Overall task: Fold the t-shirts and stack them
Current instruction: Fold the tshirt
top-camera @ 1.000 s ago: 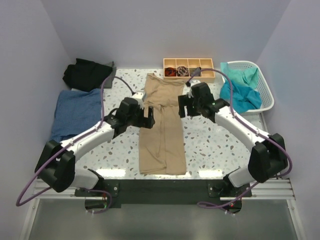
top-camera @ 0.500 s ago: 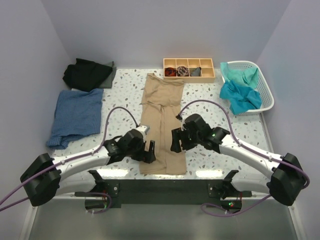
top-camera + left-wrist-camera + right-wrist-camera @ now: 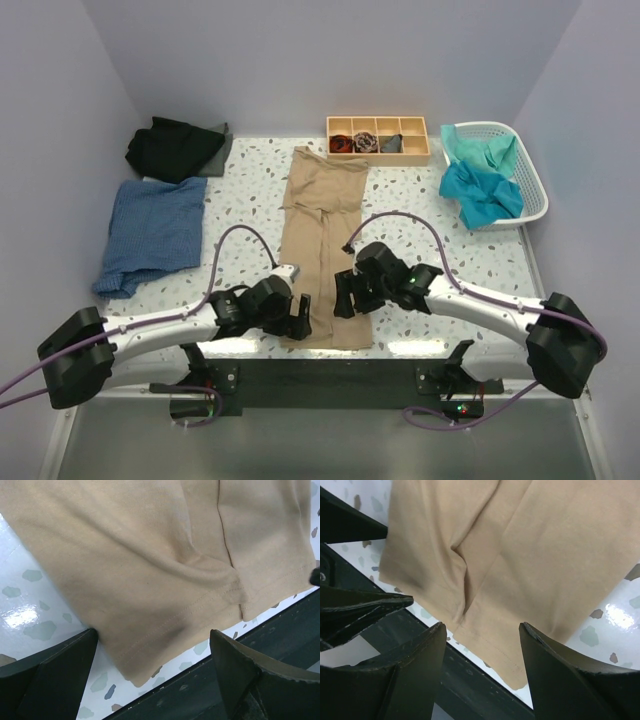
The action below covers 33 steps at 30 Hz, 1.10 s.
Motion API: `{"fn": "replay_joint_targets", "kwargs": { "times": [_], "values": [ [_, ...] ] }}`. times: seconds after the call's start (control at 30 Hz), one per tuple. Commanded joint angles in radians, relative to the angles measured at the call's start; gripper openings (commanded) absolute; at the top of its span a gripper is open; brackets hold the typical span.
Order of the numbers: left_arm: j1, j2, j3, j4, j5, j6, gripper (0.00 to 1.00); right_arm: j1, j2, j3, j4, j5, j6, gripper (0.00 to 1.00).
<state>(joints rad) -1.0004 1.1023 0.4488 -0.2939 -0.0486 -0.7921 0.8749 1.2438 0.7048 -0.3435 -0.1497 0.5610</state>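
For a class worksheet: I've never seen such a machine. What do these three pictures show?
Two robot arms are bolted at the table's near edge. The wide picture looks down from above and behind them; each close-up comes from a wrist camera. A tan t-shirt lies in the middle, a blue t-shirt and a black t-shirt at the left, teal cloth in a white basket at the right, a wooden tray at the back. The left tool and right tool stand open at the tan shirt's near hem; nothing is held.
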Motion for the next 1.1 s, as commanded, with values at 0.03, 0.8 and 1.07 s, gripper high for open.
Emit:
{"fn": "replay_joint_targets", "kwargs": {
  "times": [0.03,0.8,1.07],
  "values": [
    [-0.040,0.047,-0.009,-0.062,-0.046,-0.058,1.00,0.013,0.054,-0.050,0.101,0.007,0.043,0.64],
    [-0.086,-0.009,0.013,0.163,0.081,-0.028,1.00,0.027,0.154,-0.107,0.132,0.056,0.074,0.64],
    [-0.099,0.018,-0.041,0.104,0.056,-0.061,1.00,0.029,0.125,-0.096,0.051,0.114,0.080,0.64]
  ]
}}
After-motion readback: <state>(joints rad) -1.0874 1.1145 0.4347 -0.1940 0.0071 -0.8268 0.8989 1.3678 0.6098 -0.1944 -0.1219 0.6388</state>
